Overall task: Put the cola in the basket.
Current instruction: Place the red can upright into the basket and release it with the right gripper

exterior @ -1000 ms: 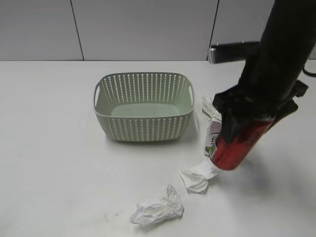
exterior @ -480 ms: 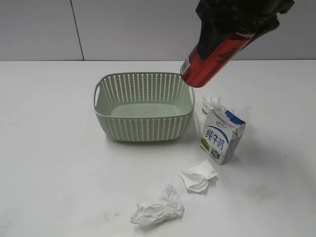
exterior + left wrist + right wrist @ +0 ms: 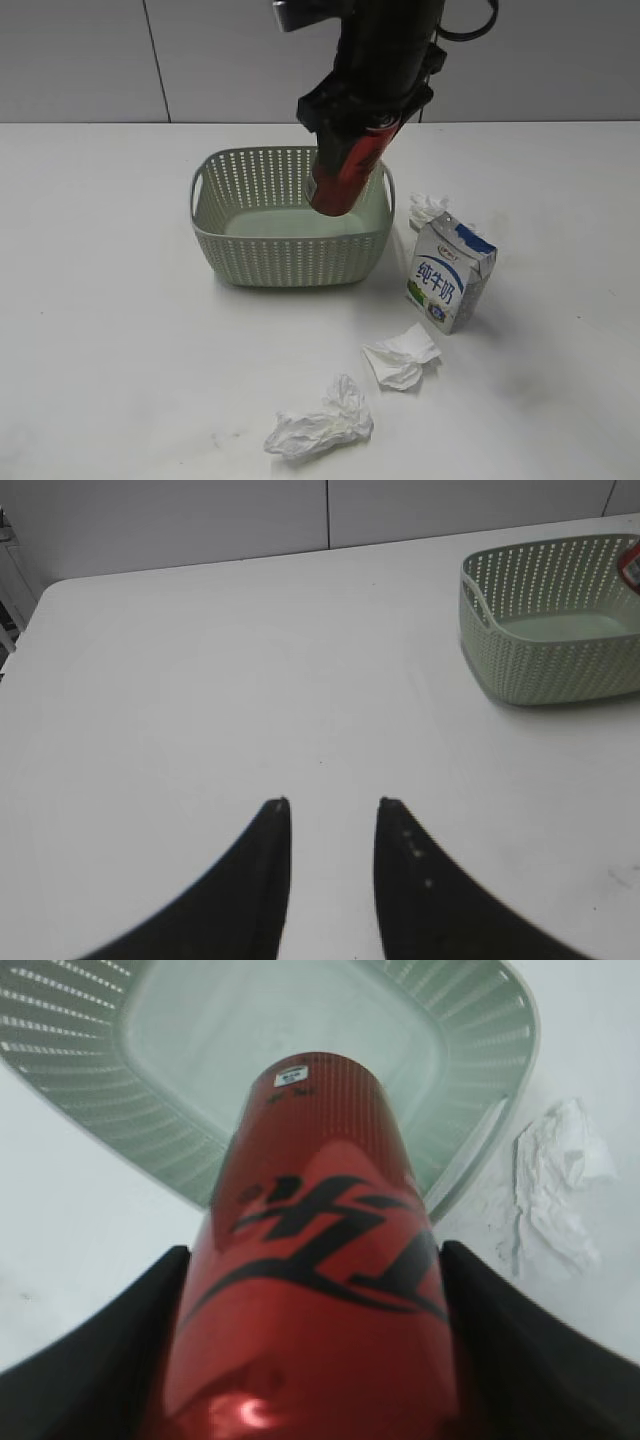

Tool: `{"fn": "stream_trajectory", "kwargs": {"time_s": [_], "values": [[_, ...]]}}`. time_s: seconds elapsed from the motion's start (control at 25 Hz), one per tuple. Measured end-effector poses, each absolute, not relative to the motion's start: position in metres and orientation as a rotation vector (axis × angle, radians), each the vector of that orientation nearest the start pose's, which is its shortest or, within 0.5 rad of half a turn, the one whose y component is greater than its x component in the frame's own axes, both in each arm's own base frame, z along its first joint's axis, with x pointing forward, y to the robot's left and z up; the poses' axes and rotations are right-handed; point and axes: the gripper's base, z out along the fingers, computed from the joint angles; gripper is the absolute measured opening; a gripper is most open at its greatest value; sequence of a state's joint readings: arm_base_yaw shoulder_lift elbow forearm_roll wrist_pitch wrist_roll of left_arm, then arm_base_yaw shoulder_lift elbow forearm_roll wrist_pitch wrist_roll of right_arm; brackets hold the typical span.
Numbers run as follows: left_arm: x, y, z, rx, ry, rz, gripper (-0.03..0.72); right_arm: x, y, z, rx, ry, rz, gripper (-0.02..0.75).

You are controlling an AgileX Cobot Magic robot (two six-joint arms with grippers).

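My right gripper [image 3: 372, 118] is shut on the red cola can [image 3: 343, 173] and holds it tilted over the right half of the pale green basket [image 3: 280, 258], its lower end inside the rim. In the right wrist view the cola [image 3: 318, 1260] fills the space between my two black fingers [image 3: 120, 1345], above the basket's floor [image 3: 220, 1030]. My left gripper [image 3: 332, 805] is open and empty over bare table, far left of the basket [image 3: 545, 670]. A red sliver of the cola [image 3: 631, 562] shows at that view's right edge.
A white-and-blue milk carton [image 3: 449, 274] stands right of the basket. Crumpled paper lies behind it [image 3: 428, 209], in front of it [image 3: 402, 357] and nearer the front edge [image 3: 320, 422]. One wad [image 3: 560, 1185] shows in the right wrist view. A grey wall stands behind the white table.
My right arm has carried the cola from beside the carton up, left and then down over the basket. The carton, hidden at first, stands uncovered. The left gripper shows no change.
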State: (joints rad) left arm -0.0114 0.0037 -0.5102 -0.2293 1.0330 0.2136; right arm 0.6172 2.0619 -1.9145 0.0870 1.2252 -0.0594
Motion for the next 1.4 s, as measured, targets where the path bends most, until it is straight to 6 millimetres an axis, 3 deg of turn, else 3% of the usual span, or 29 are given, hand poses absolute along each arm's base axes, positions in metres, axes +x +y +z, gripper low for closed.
{"fn": "stream_trajectory", "kwargs": {"time_s": [0.2,0.52,1.4], "values": [[-0.006,-0.018,0.284,0.231,1.979,-0.143,0.232,0.375,0.281,0.244,-1.086,2.687,0.149,0.520],[-0.006,-0.018,0.284,0.231,1.979,-0.143,0.232,0.388,0.285,0.206,-1.281,2.658,0.034,0.520],[-0.006,-0.018,0.284,0.231,1.979,-0.143,0.232,0.390,0.283,0.203,-1.339,2.639,0.055,0.520]]}}
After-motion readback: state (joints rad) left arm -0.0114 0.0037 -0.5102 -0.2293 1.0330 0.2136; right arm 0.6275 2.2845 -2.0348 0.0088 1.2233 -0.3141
